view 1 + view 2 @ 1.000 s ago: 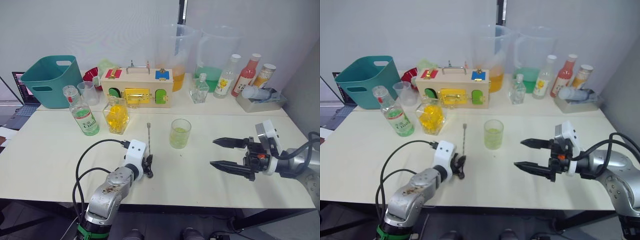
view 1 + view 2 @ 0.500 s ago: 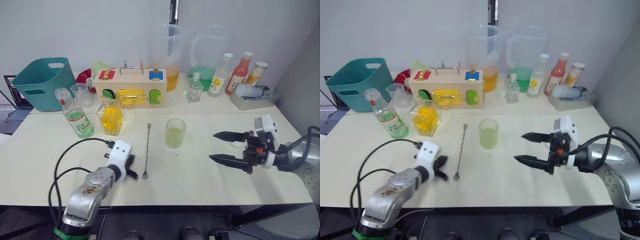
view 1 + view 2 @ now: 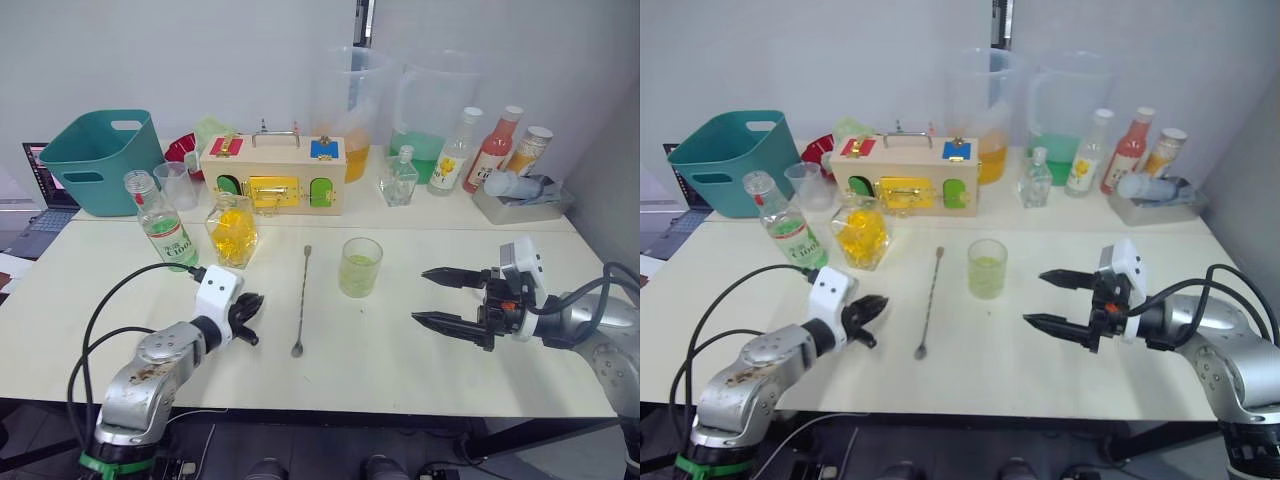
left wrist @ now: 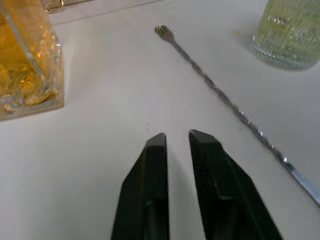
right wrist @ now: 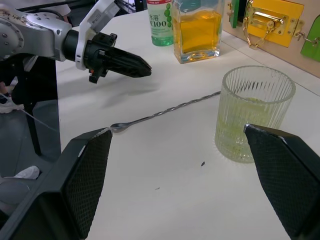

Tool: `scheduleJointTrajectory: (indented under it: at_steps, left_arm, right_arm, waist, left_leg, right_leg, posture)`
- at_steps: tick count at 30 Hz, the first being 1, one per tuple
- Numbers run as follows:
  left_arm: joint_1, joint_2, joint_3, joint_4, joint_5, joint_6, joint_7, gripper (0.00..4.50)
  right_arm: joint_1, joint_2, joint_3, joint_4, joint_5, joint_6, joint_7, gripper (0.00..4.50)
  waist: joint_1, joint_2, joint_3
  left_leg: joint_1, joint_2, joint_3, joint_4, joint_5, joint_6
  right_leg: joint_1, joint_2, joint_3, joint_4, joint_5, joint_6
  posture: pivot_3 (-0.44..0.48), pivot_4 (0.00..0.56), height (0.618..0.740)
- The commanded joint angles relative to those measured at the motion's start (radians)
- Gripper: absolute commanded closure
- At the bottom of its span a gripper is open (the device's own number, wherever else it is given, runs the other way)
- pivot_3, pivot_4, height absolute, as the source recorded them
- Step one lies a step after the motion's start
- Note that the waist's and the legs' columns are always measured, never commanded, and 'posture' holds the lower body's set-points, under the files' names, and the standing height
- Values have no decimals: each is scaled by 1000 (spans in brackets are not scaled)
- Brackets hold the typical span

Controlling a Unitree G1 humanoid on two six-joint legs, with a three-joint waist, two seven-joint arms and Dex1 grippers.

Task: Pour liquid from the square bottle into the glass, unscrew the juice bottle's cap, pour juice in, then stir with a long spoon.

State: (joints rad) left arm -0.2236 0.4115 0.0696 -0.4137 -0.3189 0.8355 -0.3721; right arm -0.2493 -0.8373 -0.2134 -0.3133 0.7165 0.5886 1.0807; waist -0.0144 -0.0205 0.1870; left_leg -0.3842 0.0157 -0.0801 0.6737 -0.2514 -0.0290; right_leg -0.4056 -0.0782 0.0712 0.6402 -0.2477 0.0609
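Silver spoon [image 3: 302, 300] is lying right of my nearly closed, empty left gripper [image 3: 253, 316]; my right gripper [image 3: 432, 298] is gaping. A careless sweep risks toppling the glass [image 3: 360, 267].

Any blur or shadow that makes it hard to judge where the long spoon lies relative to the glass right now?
Left wrist view: the long spoon blurs toward its near end, its far end is crisp; the glass looks soft. Right wrist view: spoon and glass sharp, with faint soft shadows on the table. Left eye view: even light, spoon clearly apart from the glass.
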Motion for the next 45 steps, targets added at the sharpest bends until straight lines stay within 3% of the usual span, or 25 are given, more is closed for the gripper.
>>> scheduleJointTrajectory:
  at_steps: [1, 8, 20, 21, 26, 33, 37, 41, 45]
  left_arm:
    - [-58, -105, -45, -16, 12, 77, 112, 2289]
    - [-110, -230, -113, -9, 57, 150, 236, 20]
    - [-73, -285, -240, 58, 146, 250, 312, 20]
    - [-69, -284, -249, 59, 151, 257, 312, 566]
    - [-66, -279, -247, 71, 175, 278, 312, 2061]
    - [-68, -251, -154, 90, 180, 243, 301, 4437]
    - [-69, -228, -151, 85, 177, 229, 277, 4491]
    - [-61, -7, -137, 16, 138, 116, 61, 4491]
    - [-38, 147, -87, 64, 90, -32, -113, 4491]
  right_arm:
    - [0, -9, -35, -33, 7, -15, -13, 0]
    - [2, -16, -47, -54, 20, 1, -32, 0]
    - [23, -49, -81, -103, 49, 40, -60, 0]
    - [23, -50, -80, -106, 52, 42, -65, 0]
    - [29, -48, -75, -121, 57, 49, -82, 0]
    - [47, -52, -71, -113, 33, 41, -89, 0]
    - [47, -51, -71, -116, 34, 40, -91, 0]
    - [37, -33, -55, -107, 25, 29, -105, 0]
    - [36, -19, -45, -102, 17, 18, -112, 0]
  waist:
    - [0, 0, 0]
    - [-4, -1, 0]
    - [1, 0, 0]
    - [1, 0, -1]
    - [2, 1, -1]
    - [1, 1, -2]
    - [-1, 1, -2]
    - [-14, 0, -1]
    - [-23, 0, -1]
  left_leg:
    - [0, 0, 0, 0, 0, 0]
    - [0, 0, 0, 0, 0, 0]
    - [1, -1, 0, 0, 0, 0]
    - [1, -1, 0, 0, 0, 0]
    - [1, -1, 0, 0, 0, 0]
    - [2, -1, 0, 0, 0, 0]
    - [2, -1, 0, 0, 0, 0]
    - [2, 0, 0, 0, 0, 0]
    - [2, 0, 0, -4, 0, 0]
  right_leg:
    - [0, 0, 0, 1, 0, 0]
    - [0, 1, 0, 0, 0, 0]
    - [1, 0, 0, 0, 0, 0]
    - [2, 0, 0, 0, 0, 0]
    - [2, 0, 0, 0, 0, 1]
    - [3, 0, 0, -1, 0, 1]
    - [3, 0, 0, 0, 0, 1]
    - [1, 1, 1, 0, -1, 0]
    - [0, 1, 1, 0, -1, -1]
  posture:
    - [0, 150, 740]
    - [0, 150, 740]
    - [0, 150, 740]
    - [0, 150, 740]
    - [0, 150, 740]
    - [0, 150, 740]
    - [0, 150, 740]
    - [0, 150, 740]
    - [0, 150, 740]
